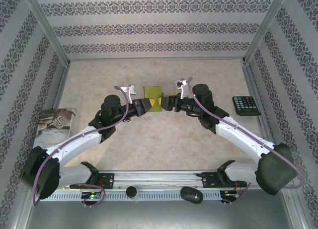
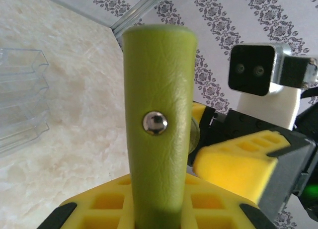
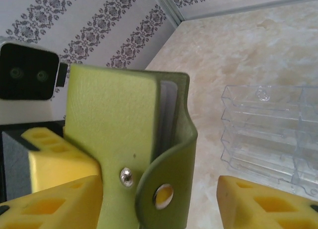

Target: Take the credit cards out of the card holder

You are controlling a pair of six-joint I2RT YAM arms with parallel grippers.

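Left gripper (image 2: 158, 210) clamps the holder (image 2: 159, 80) upright; right gripper (image 3: 159, 204) is spread around its soft flap (image 3: 171, 164). Cards (image 3: 168, 106) look thin, slick: pinch their exposed edge

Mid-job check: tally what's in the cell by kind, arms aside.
Card holder: 1
Calculator: 1
Booklet: 1
Clear tray: 1
Total: 4
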